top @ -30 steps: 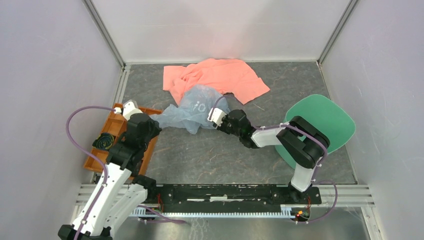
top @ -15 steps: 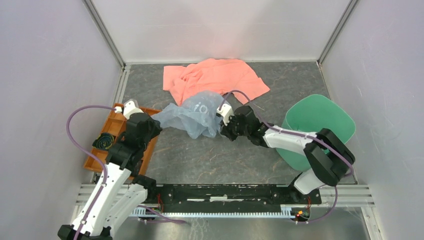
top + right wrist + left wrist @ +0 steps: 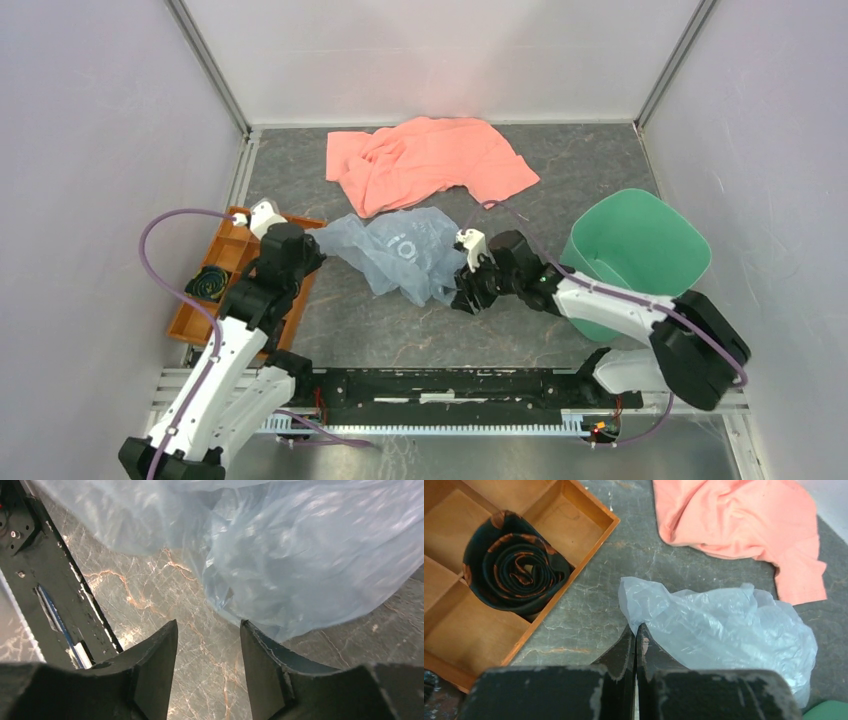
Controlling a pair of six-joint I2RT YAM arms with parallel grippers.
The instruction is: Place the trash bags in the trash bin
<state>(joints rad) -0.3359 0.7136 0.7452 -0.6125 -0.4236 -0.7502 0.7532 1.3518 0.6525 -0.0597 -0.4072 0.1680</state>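
**Trash bag held up by its left end in the left claw, outside the bin**

Far left: orange compartmented tray (image 3: pixel 237 247) at the worktop's (image 3: pixel 400 330) left edge, partly under the left arm. One compartment holds a rolled dark tie with orange pattern (image 3: pixel 514 570); the compartments beside it show bare wood-coloured floor in the left wrist view.

Left claw (image 3: pixel 635 630): clenched, fingers pressed flat together, just off the tray's right corner. Its tips touch the near left edge of the trash bag (image 3: pixel 400 250). Film is caught between them.

Trash bag: pale blue-grey translucent film, crumpled, hanging from the left claw over the dark marbled worktop in the middle, white lettering facing up in the top view. Its left end reaches the left claw and its right end sits near the right claw. It is not in the bin and hangs well apart from it.

Behind the bag: salmon-pink cloth (image 3: pixel 430 160), rumpled, spread toward the back wall, with its near edge just beside the bag's far edge.

Right claw (image 3: pixel 207 625): released, fingers spread with only bare worktop between them, low over the surface. The bag's edge lies just past the fingertips, not gripped.

Far right: green trash bin (image 3: pixel 650 215) on the worktop's right side, open mouth visible from above. The right arm crosses in front of its near wall.
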